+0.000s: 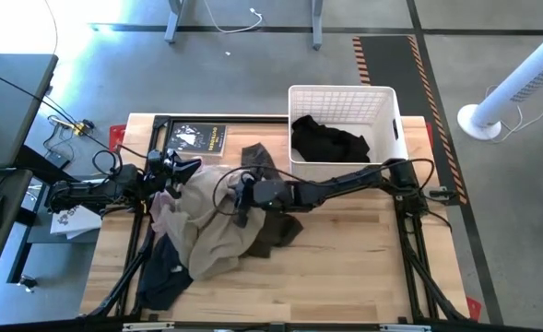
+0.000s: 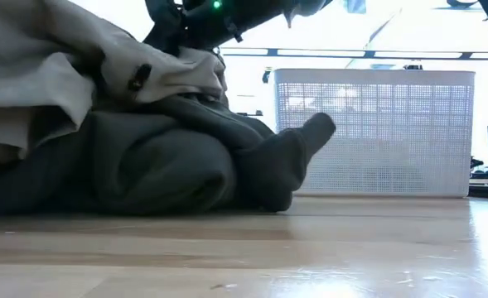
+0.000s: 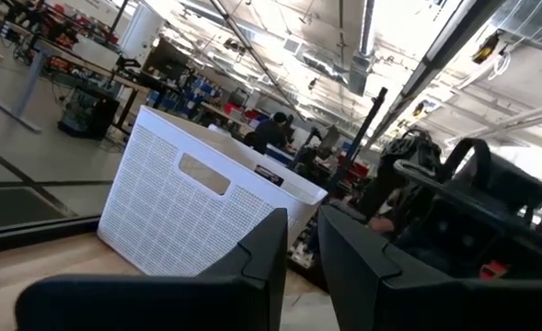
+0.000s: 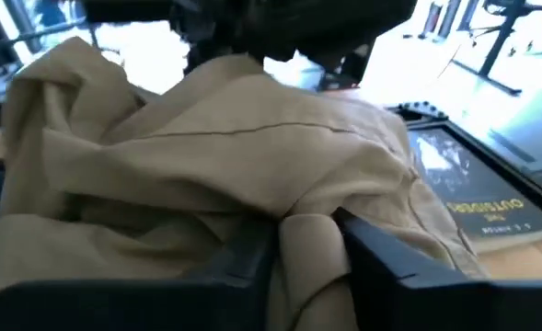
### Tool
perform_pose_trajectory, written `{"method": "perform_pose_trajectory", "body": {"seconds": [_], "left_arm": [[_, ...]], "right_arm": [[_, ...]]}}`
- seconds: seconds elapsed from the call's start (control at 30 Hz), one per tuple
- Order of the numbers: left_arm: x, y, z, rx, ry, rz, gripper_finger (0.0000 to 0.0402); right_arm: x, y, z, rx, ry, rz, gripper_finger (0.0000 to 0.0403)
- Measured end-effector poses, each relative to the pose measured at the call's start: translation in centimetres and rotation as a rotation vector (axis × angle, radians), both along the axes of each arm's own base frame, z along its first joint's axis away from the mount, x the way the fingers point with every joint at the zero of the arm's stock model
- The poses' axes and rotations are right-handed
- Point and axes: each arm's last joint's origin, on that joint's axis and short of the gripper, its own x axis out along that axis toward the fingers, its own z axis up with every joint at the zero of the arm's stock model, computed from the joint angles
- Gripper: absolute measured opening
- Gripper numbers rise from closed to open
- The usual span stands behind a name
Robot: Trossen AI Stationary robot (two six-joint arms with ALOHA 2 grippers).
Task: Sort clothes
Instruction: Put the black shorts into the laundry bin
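Lifting the beige garment [image 1: 211, 231] cleanly calls for a straight upward pull, I judge, since it drapes over the dark olive-brown garment [image 1: 276, 231] and could drag it along. The right claw [image 4: 309, 244] is opening just over a fold of that beige cloth in the middle of the desk [image 1: 345, 267]. The left claw [image 3: 300, 262] hovers at the pile's left edge, its fingers nearly together on nothing. The white basket [image 1: 389, 115], holding the black garment [image 1: 326, 138], stands well apart, behind the right arm.
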Motion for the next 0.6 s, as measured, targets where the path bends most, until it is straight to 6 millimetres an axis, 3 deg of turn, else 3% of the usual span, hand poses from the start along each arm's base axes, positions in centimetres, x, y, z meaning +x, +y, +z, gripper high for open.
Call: {"method": "perform_pose_trajectory", "body": {"seconds": [0.23, 0.4, 0.5, 0.6], "left_arm": [[0.0, 0.0, 0.0, 0.0, 0.0, -0.001, 0.0062], [0.0, 0.0, 0.0, -0.006, -0.003, -0.002, 0.0062], [0.0, 0.0, 0.0, -0.007, -0.004, -0.006, 0.0062], [0.0, 0.0, 0.0, -0.013, -0.007, -0.01, 0.0062]], "right_arm": [[-2.9, 0.9, 5.7, 0.015, -0.014, 0.132, 0.022], [-6.9, 4.2, 9.0, 0.023, 0.086, 0.252, 0.0239], [-8.8, 6.7, 9.0, 0.02, 0.183, 0.283, 0.024], [-9.7, 8.8, 7.7, 0.007, 0.285, 0.232, 0.024]]}}
